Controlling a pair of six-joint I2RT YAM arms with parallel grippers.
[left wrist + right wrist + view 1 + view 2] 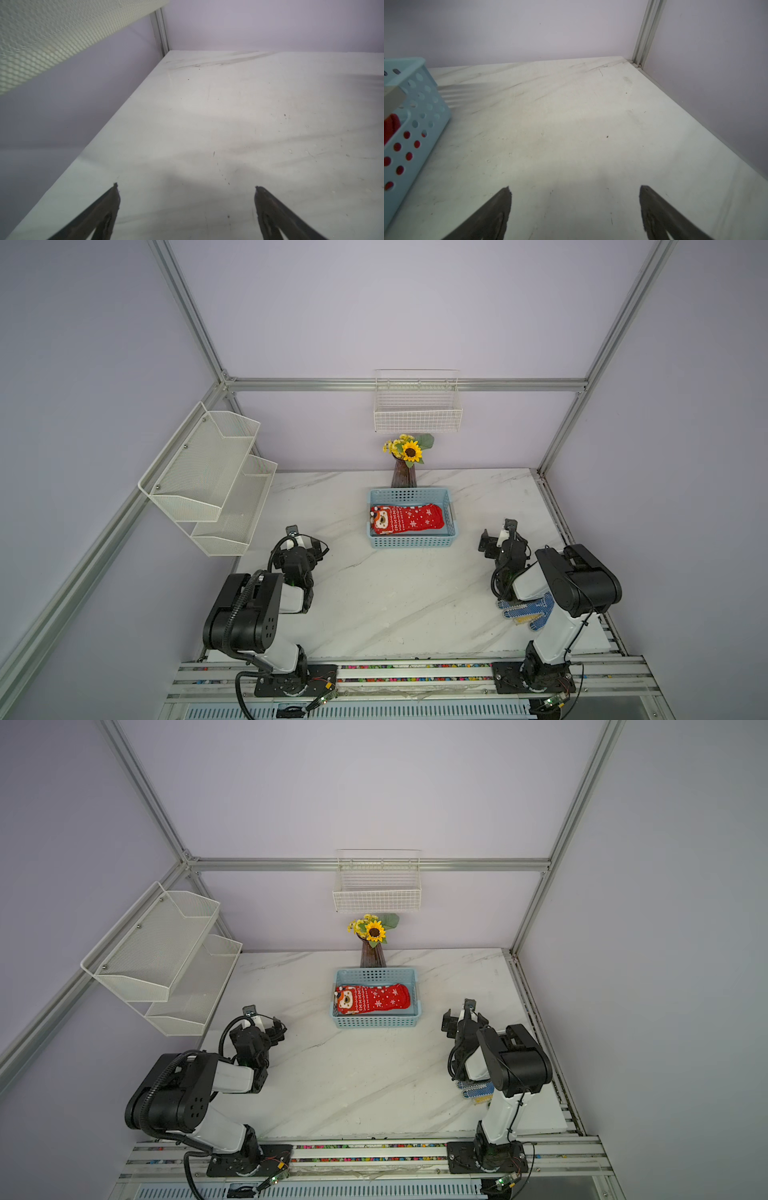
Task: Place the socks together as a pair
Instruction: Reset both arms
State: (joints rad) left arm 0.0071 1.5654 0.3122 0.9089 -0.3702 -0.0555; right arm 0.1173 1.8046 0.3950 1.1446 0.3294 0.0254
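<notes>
The red socks [409, 519] [374, 999], with white snowflakes and a bear figure at the left end, lie flat inside the light blue basket [411, 492] [376, 972] at the middle back of the table. How many lie stacked I cannot tell. The right wrist view shows red sock [391, 126] through the basket's holes. My left gripper [309, 545] [186, 186] hovers open over bare table, left of the basket. To the basket's right, my right gripper [498, 536] [575, 187] is open too. Neither one holds anything.
Blue and yellow dotted gloves [528, 610] lie under the right arm. A vase with a sunflower [409, 456] stands behind the basket. A white wire basket [417, 406] hangs on the back wall, and a white mesh shelf [208, 472] [41, 41] on the left wall.
</notes>
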